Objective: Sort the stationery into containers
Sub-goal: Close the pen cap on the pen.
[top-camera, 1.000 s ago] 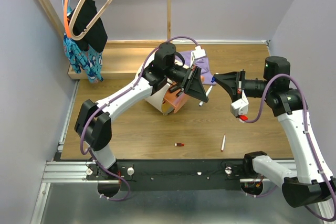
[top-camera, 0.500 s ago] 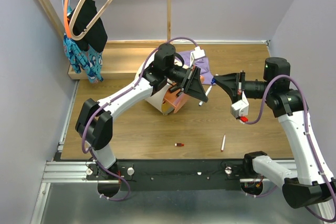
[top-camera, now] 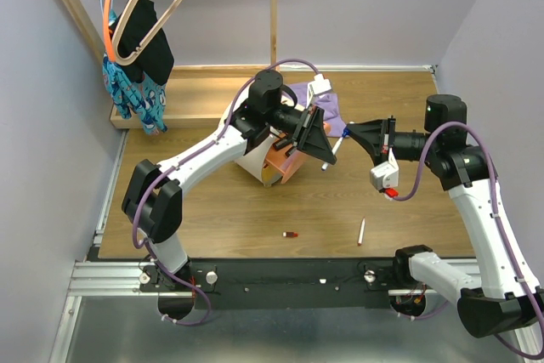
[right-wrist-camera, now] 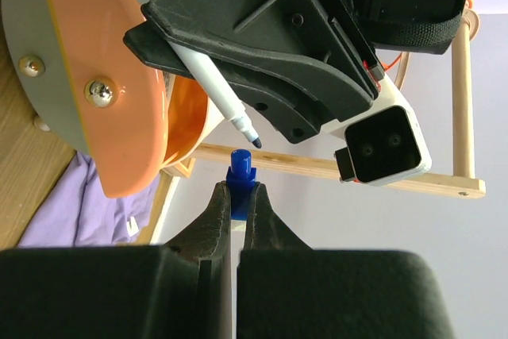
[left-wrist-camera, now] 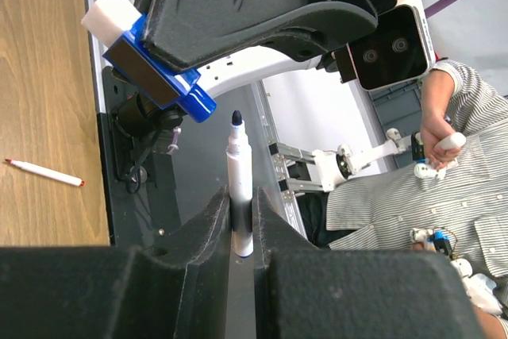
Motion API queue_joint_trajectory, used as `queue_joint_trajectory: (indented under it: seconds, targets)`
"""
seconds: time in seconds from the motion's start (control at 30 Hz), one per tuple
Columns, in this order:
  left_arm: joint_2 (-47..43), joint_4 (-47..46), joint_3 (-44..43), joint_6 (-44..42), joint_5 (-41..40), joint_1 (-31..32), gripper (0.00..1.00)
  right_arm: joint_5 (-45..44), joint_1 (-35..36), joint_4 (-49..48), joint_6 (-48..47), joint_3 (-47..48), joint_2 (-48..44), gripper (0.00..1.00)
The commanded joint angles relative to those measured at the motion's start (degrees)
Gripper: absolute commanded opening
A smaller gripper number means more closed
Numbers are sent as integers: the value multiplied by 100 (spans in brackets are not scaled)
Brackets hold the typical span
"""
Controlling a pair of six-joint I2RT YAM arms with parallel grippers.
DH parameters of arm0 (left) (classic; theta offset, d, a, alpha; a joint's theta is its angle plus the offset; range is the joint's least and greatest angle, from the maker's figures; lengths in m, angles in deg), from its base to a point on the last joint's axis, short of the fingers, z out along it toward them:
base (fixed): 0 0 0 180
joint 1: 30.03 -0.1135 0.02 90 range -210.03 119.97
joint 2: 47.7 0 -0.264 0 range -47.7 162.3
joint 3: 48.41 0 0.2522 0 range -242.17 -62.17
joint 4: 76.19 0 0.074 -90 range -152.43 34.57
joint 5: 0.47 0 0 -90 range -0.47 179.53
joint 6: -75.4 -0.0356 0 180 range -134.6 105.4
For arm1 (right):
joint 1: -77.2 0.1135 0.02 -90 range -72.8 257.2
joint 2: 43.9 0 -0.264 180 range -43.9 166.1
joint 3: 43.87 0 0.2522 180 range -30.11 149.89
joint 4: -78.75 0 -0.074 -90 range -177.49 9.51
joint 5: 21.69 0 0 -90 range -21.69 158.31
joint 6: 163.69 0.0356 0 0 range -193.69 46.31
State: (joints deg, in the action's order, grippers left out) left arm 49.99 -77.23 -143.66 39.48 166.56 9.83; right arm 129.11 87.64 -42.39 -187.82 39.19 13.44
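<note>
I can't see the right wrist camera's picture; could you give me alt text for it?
The right pincer, shut on a small blue cap, points it up at the dark tip of a white marker gripped by the left pincer just above. An orange-faced container fills the left side, with purple cloth below it.

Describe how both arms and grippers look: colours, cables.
Left arm and right arm: white link shells, black joint housings, a purple cable looped along each. Left gripper and right gripper: matte black, textured, two tapered fingers. White wrist camera box, red trim.
</note>
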Motion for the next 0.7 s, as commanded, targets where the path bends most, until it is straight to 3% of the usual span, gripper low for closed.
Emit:
queue_joint_trajectory:
  seconds: [0.0,0.67]
  targets:
    - [40,-163,19,58,119,-22,0,-7,29,78,-3397,-39,5,0]
    - [206,-312,-24,164,101,-57,0,99,29,-248,-3274,5,84,1]
